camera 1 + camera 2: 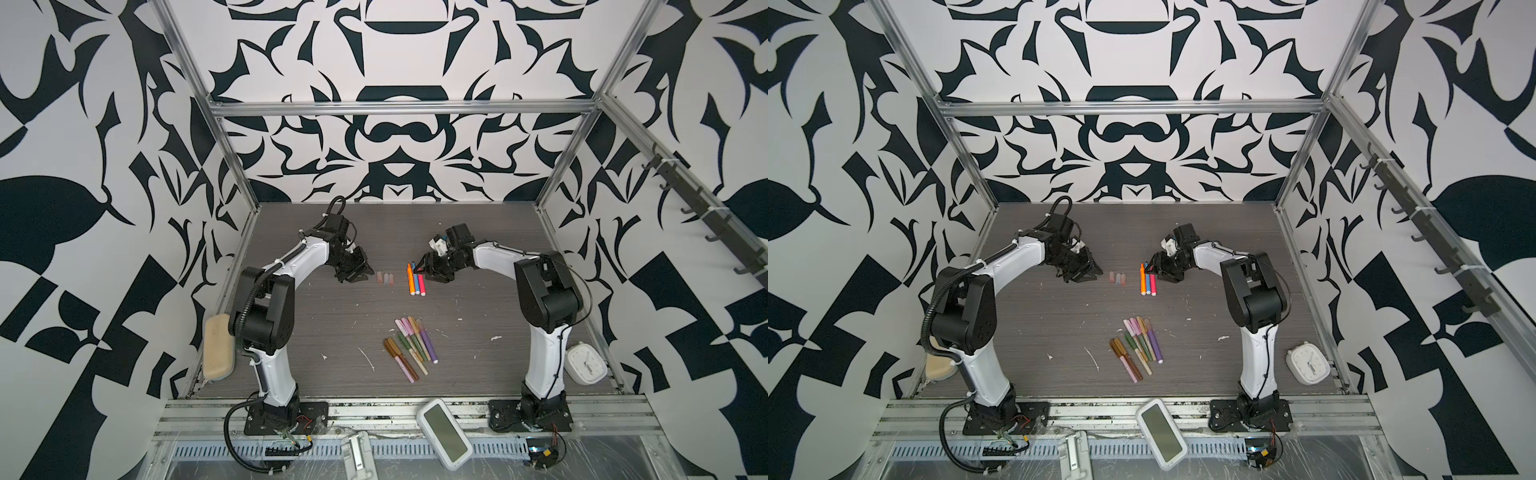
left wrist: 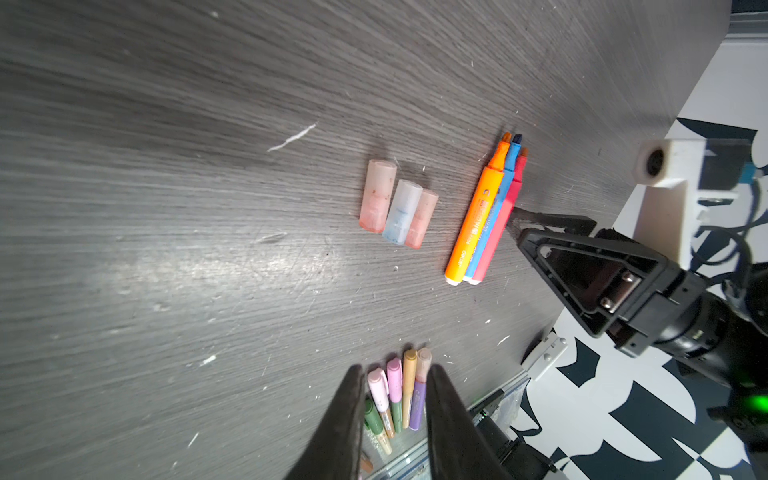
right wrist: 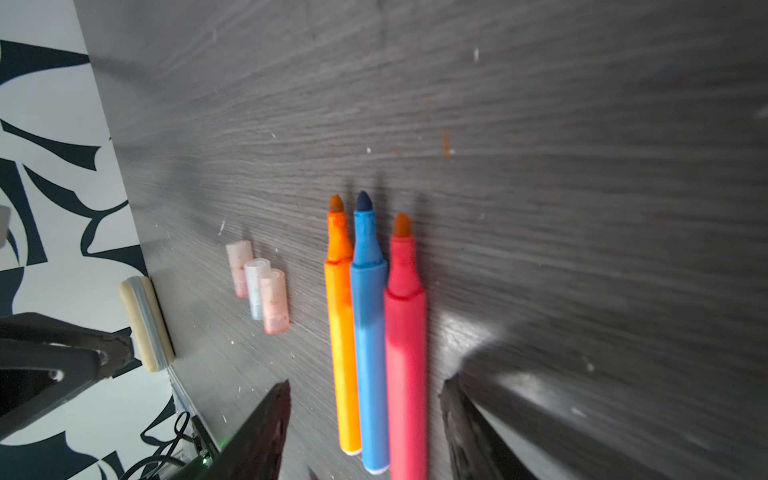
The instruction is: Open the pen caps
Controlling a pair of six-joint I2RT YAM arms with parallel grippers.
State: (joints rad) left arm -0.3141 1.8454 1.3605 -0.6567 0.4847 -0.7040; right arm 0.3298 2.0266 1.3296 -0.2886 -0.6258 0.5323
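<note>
Grey wood-grain table (image 1: 332, 307) carries everything. Three clear caps (image 2: 399, 210) lie side by side, touching, toward the far middle, off their pens. Near them on the right lie an orange pen (image 3: 343, 332), a blue pen (image 3: 370, 332) and a pink pen (image 3: 405, 353), with barrels touching and bare tips pointing at the back wall (image 1: 395, 166). A bunch of capped pens (image 1: 411, 347) lies fanned out nearer the front, well apart from both rows.

The left gripper (image 2: 395, 372) sits just left of the caps, its jaws a narrow way apart with nothing between them. The right gripper (image 3: 368, 382) sits just right of the three pens. Its jaws stand wide and grip nothing, and one fingertip (image 2: 519, 218) is just beside the pink pen's barrel.

Bare table runs between the far rows and the capped bunch, on either side of that bunch, and behind both grippers to the back wall. A sponge (image 1: 218, 347) leans at the left edge and a clock (image 1: 582, 365) stands at the right edge. A white device (image 1: 444, 432) lies across the front rail.
</note>
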